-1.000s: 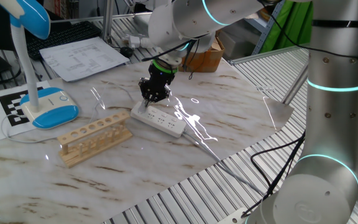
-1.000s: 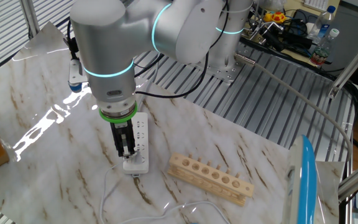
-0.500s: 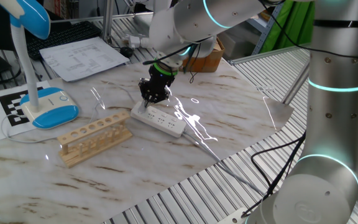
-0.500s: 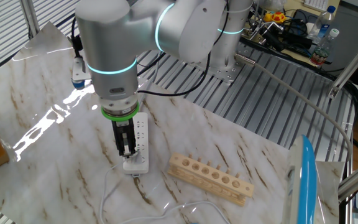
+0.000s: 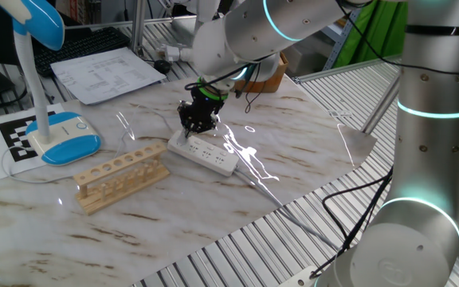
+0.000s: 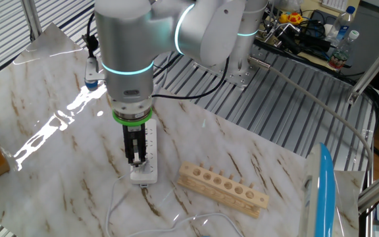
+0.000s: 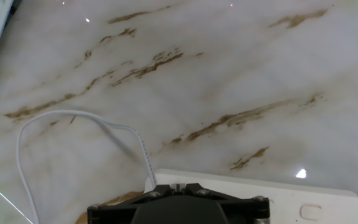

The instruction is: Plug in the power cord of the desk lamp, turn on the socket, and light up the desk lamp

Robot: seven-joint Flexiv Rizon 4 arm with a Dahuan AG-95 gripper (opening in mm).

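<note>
The socket is a long white power strip [image 5: 211, 155] lying on the marble table; it also shows in the other fixed view [image 6: 149, 140] and at the bottom of the hand view [image 7: 291, 198]. My gripper [image 5: 196, 124] hangs over the strip's lamp-side end, fingers pressed together [image 6: 135, 160] [image 7: 178, 186]. The thin white power cord [image 7: 73, 115] loops across the marble and ends under my fingertips at the strip's edge; its plug is hidden. The desk lamp [image 5: 60, 137] stands at the far left, and its blue head [image 6: 325, 191] shows in the other fixed view.
A wooden rack with a row of holes [image 5: 122, 175] lies between the lamp and the strip [image 6: 224, 187]. Papers [image 5: 106, 72] and a cardboard box [image 5: 265, 76] sit at the back. The strip's thicker cable [image 5: 281, 203] runs off the table's front edge.
The gripper has stayed over the strip's end at the same height, while the arm above it has shifted a little. The strip, cord and lamp have not moved.
</note>
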